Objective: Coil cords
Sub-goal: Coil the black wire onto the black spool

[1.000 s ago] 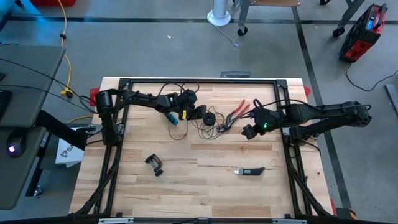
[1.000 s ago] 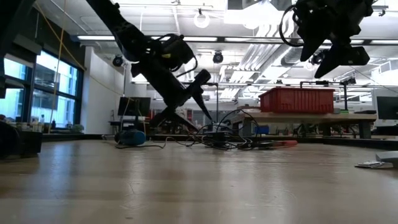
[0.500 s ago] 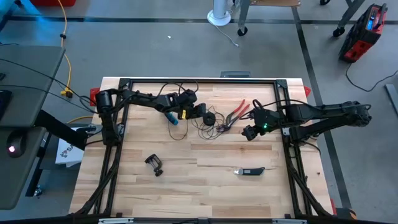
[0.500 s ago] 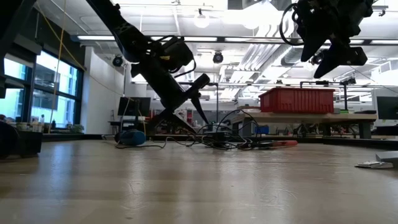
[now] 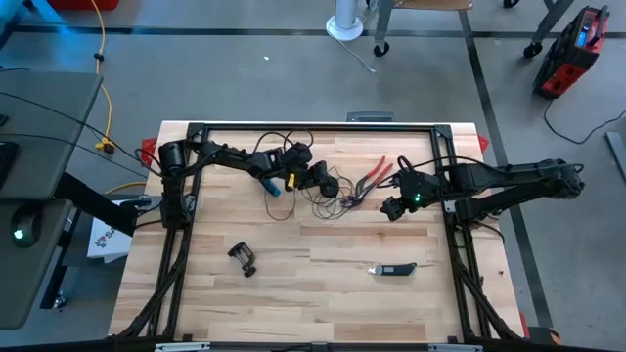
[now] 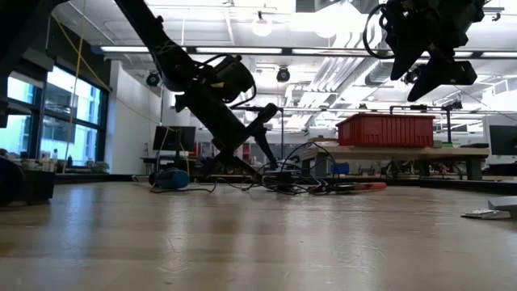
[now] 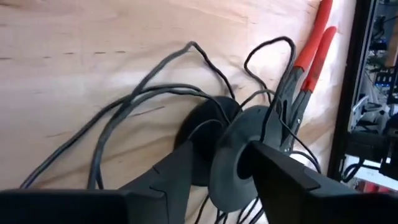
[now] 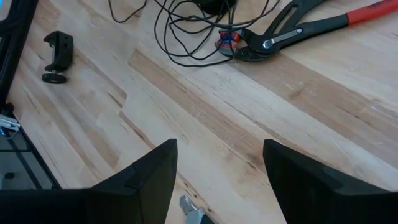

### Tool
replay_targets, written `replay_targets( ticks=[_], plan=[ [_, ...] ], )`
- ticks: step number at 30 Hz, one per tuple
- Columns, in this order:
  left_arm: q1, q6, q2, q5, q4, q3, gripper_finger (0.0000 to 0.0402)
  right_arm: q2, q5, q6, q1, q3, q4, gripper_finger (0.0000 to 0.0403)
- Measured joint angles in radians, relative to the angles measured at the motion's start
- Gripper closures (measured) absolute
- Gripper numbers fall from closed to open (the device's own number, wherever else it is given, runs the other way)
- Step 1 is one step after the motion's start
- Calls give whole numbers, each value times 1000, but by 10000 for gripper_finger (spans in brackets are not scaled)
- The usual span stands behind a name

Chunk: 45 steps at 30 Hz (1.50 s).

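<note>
Since a second ago the left gripper (image 5: 328, 184) has edged a little further across the pale wooden table (image 5: 293, 293) and tipped lower, and its two dark fingers (image 7: 186, 168) now straddle the small round black reel (image 7: 239, 146), one on each face of the disc, closed on it or very nearly so. Spilling away from those fingertips is the hair-thin dark wire-like cord (image 7: 134, 99), lying in loose, uncoiled loops on the wood, some strands running back under the gripper and others curling out beyond the reel. Just past the reel, on the far side from the left wrist, the red-handled metal pliers (image 5: 372, 179) lie flat with their dark jaws among the cord's outer loops; whether wire and jaws touch cannot be told. Beside the left gripper's wrist lies a small blue cylinder (image 5: 271, 187). The right gripper (image 5: 391, 207) hangs above the table, raised well clear of it in the low view, its fingers (image 8: 140, 180) spread wide with nothing between them; the pliers and the cord's loops lie ahead of it, apart from it. Nearer the table's front, well away from both grippers, are a small black clamp (image 5: 243, 258) and a dark flat tool with a pale tip (image 5: 392, 269).
</note>
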Motion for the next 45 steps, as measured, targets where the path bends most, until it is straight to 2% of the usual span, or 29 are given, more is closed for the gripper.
replay_targets(
  ticks=[8, 13, 17, 20, 24, 29, 31, 33, 35, 40, 45],
  plan=[
    [-12, 9, -2, -33, 27, 1, 389, 0, 0, 0, 0, 0, 0, 171],
    [-6, 12, -15, -9, 91, 1, 398, 0, 0, 0, 0, 0, 1, 171],
    [20, 96, -101, 61, 87, 0, 400, -3, 0, -42, 2, 0, 43, 171],
    [50, 166, -201, 168, 75, 0, 401, -10, 0, -100, 3, 0, 120, 171],
    [97, 183, -368, 441, 47, 0, 401, -16, -8, -185, 2, 0, 298, 171],
    [117, -15, -574, 760, 32, 0, 401, -17, -43, -267, 0, 0, 531, 171],
    [119, -113, -650, 839, 43, 1, 401, -17, -49, -287, 0, 1, 611, 171],
    [119, -185, -715, 848, 4, 2, 401, -17, -56, -298, 0, 1, 681, 171],
    [119, -203, -765, 770, -83, 2, 401, -16, -58, -313, 0, 1, 734, 171],
    [132, -56, -825, 646, -301, 2, 401, -13, -56, -347, -7, 1, 855, 171],
    [119, 64, -825, 626, -430, 1, 401, 12, -54, -455, -14, 2, 924, 171]
  ],
)
